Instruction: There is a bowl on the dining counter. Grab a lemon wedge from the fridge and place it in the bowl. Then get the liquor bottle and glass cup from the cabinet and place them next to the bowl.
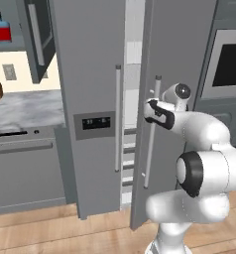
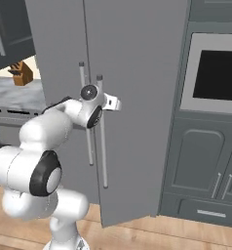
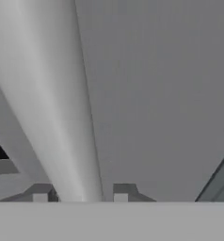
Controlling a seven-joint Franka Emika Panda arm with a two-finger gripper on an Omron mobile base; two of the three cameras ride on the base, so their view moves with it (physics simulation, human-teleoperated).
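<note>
The grey fridge [image 1: 90,74] has its right door [image 1: 179,49] swung partly out, and white shelves [image 1: 130,149] show through the gap. My gripper [image 1: 152,103] sits at the upper part of that door's long bar handle [image 1: 149,154]. In the hand view the handle [image 3: 52,94] runs between my fingertips [image 3: 41,193] with a small gap on one side, so the gripper [image 3: 81,193] is open around it. From the right, the gripper [image 2: 104,101] is at the handle [image 2: 103,156]. The liquor bottle [image 1: 0,29] stands in the open cabinet [image 1: 38,39] at the top left. Lemon wedge, bowl and glass cup are out of view.
Left of the fridge, a marble worktop [image 1: 26,109] carries a knife block [image 2: 21,73], above a dishwasher front [image 1: 26,168]. A built-in oven [image 2: 218,73] and grey base cabinets [image 2: 201,161] stand on the fridge's right. Wooden floor lies in front.
</note>
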